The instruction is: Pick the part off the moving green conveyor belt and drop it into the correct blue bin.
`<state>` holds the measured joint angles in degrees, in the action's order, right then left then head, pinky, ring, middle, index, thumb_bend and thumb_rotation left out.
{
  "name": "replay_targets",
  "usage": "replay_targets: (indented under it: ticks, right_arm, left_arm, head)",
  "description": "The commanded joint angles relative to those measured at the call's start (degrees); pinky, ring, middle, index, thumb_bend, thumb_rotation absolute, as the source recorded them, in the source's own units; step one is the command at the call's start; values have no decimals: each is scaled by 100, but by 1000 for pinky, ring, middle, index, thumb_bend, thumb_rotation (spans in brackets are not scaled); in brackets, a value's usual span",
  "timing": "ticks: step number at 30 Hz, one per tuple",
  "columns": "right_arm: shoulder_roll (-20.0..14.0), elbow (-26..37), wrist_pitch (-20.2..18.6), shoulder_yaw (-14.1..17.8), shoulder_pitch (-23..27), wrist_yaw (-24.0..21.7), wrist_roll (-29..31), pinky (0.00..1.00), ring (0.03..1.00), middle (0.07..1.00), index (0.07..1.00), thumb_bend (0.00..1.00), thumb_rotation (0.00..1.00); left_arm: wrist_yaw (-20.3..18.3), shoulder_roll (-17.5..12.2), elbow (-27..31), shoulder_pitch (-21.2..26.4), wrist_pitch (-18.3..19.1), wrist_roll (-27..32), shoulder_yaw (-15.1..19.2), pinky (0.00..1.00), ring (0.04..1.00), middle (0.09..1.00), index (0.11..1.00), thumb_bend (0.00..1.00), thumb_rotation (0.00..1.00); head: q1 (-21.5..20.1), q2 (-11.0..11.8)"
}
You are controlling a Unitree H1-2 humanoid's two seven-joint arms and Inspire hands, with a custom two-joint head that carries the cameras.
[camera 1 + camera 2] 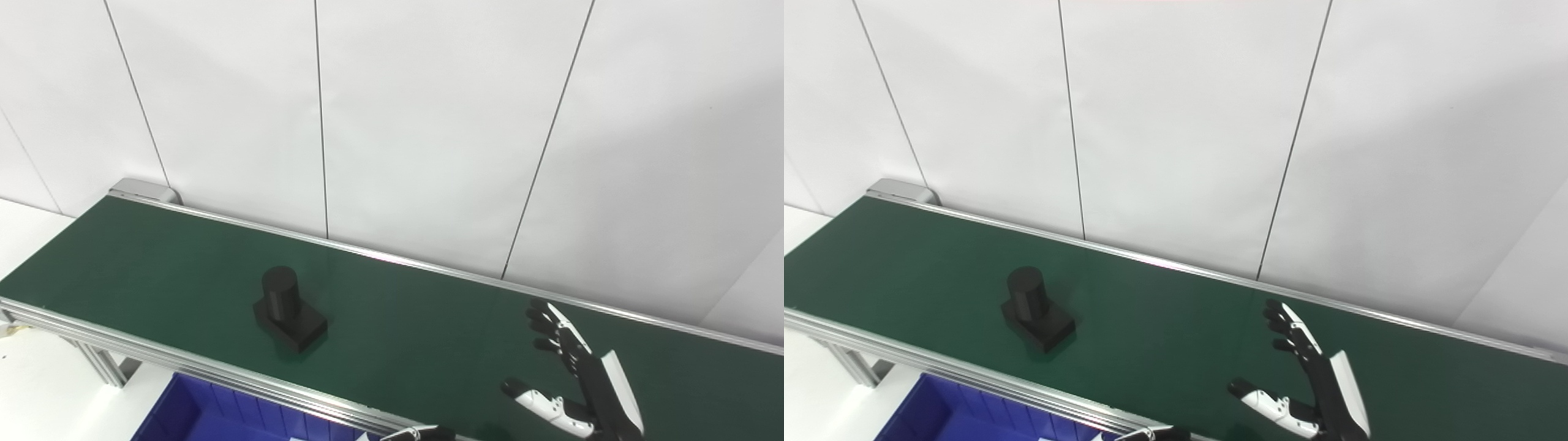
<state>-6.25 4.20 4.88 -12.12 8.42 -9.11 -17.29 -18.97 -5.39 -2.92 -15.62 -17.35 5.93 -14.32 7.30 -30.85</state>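
Blue bin [184,410] waits below the near rail to catch a drop, the right hand [576,373] hovers over the green belt [429,331] with spread, empty fingers, probably waiting for the black part [288,309] farther left; the left hand [422,433] barely shows, its state unclear.

Green conveyor belt [429,331]: long, dark green, framed by silver aluminium rails, running diagonally from upper left to lower right in front of a white panelled wall [429,122]. Item lying directly on it: one black part [286,309], consisting of an upright cylinder on a square base plate, standing in the left half of the belt nearer the front rail than the rear one. Rest of the visible belt surface bare.
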Motion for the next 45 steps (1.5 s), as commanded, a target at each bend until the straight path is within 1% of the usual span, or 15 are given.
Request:
replay_targets:
  ticks: [1,5,9,11,15,18,22,25,28,30,34,37,40,45]
  right_arm:
    - [83,-23,20,-38,286,66,-73,765,853,870,909,701,539]
    - [127,-255,35,-112,479,127,-250,752,844,868,908,700,545]
    - [166,-501,116,-180,618,209,-399,725,843,876,911,744,603]
    - [203,-572,116,-192,654,223,-405,721,845,879,912,754,611]
    - [285,-749,153,-200,735,244,-366,772,869,887,916,774,592]
    - [321,-846,168,-221,809,237,-378,774,873,893,918,788,580]
    - [352,-899,120,-281,900,244,-464,777,873,894,918,781,552]
    - [380,-903,69,-327,948,258,-546,767,858,877,913,793,568]
    - [404,-924,119,-380,1005,239,-553,759,846,869,910,790,563]
    - [420,-942,146,-412,1042,228,-553,754,838,871,910,782,557]
    - [473,-935,102,-471,1101,208,-563,742,854,888,903,784,542]
    - [509,-970,35,-544,1169,172,-639,755,866,889,904,785,556]
    - [550,-1119,114,-626,1253,192,-694,759,855,875,902,785,563]
    - [594,-1365,104,-787,1397,176,-824,756,843,857,898,796,586]
  left_arm:
    - [-64,-31,192,51,-80,118,14,787,839,851,843,1000,260]
    - [-94,-72,225,57,-43,183,34,800,848,858,853,1000,260]
    - [-92,-102,253,50,-28,196,46,805,849,857,856,1000,271]
    - [-95,-115,277,42,-14,208,49,808,851,858,858,1000,274]
    - [-101,-135,298,33,-15,215,48,820,861,867,866,1000,287]
    - [-114,-153,310,27,-17,245,49,826,866,871,868,1000,286]
    - [-129,-167,310,22,-44,250,55,832,870,876,874,1000,297]
    - [-129,-168,340,11,-3,244,61,836,872,879,877,1000,296]
    - [-130,-163,358,7,12,246,57,840,874,881,879,1000,290]
    - [-128,-156,362,9,9,234,51,842,876,883,881,1000,289]
    - [-110,-131,369,12,17,212,44,842,874,881,878,1000,287]
    - [-94,-108,379,11,29,193,34,842,872,880,877,1000,288]
    - [-90,-83,384,13,31,182,17,842,874,881,879,997,284]
    - [-81,-16,351,28,8,134,-23,839,874,881,876,997,289]
  head:
    - [-114,-67]
    - [-334,-145]
    - [-522,-197]
    - [-579,-214]
    - [-634,-242]
    - [-687,-280]
    - [-693,-314]
    - [-680,-332]
    - [-673,-349]
    - [-656,-352]
    - [-614,-363]
    - [-582,-368]
    - [-525,-387]
    - [-346,-395]
